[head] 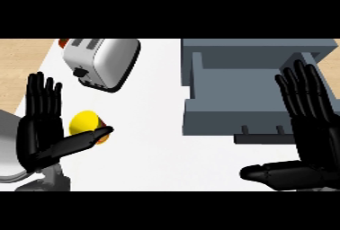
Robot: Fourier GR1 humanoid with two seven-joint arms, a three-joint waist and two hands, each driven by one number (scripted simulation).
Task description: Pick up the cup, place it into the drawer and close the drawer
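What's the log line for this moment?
cup: on counter, by left hand thumb | drawer: open | right hand: open, over drawer

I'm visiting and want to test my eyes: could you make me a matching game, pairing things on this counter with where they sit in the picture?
Things:
1. toaster
2. cup
3. drawer
4. right hand

Places:
A. open, upper right of the counter
B. far right, fingers straight, over the drawer's right side
C. upper left, lying at a slant
D. left, yellow, beside the left hand's thumb

Pairs: 1-C, 2-D, 3-A, 4-B
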